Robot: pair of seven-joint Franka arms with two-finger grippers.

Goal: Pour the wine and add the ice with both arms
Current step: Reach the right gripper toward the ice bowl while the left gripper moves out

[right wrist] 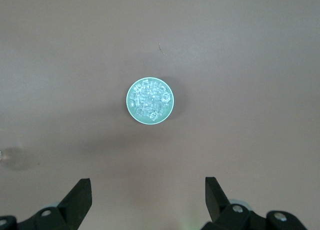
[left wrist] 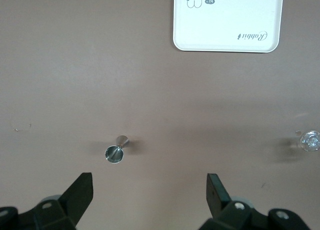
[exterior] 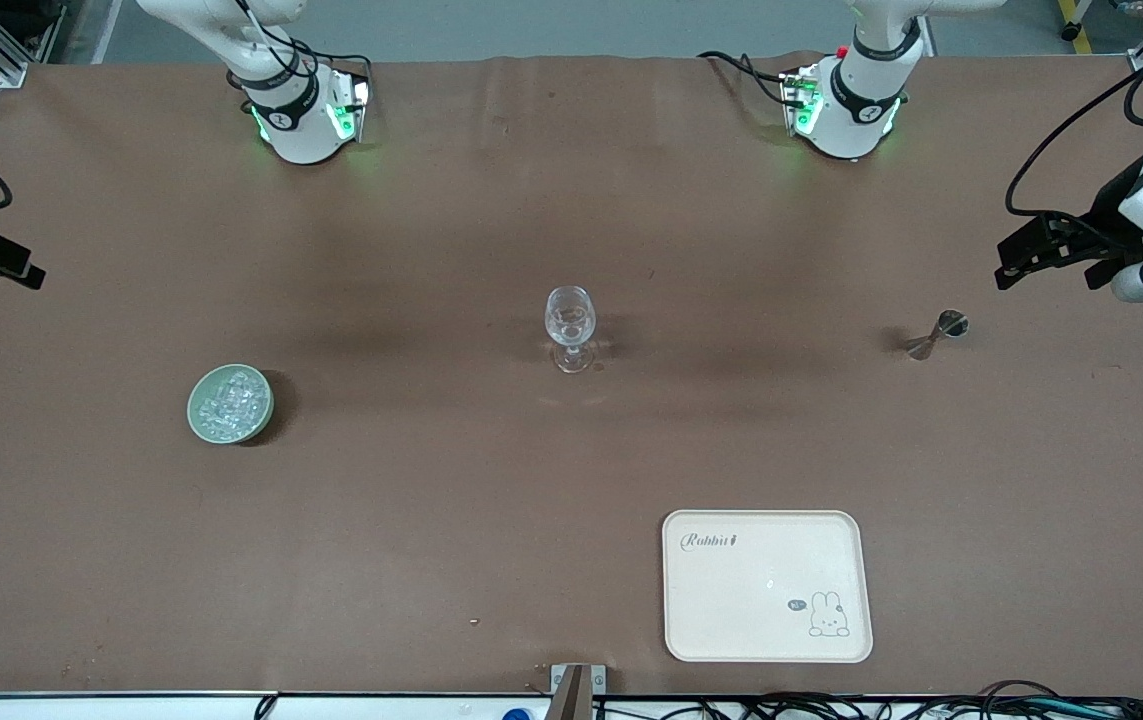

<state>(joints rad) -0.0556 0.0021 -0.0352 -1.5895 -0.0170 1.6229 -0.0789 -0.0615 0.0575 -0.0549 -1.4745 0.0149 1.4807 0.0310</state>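
Both grippers wait high with jaws wide open and empty, the left gripper (left wrist: 150, 190) over the jigger (left wrist: 116, 150), the right gripper (right wrist: 148, 192) over the ice (right wrist: 150, 100) in its green bowl (right wrist: 131, 107).

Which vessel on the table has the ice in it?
The green bowl toward the right arm's end holds the ice; the wine glass looks empty.
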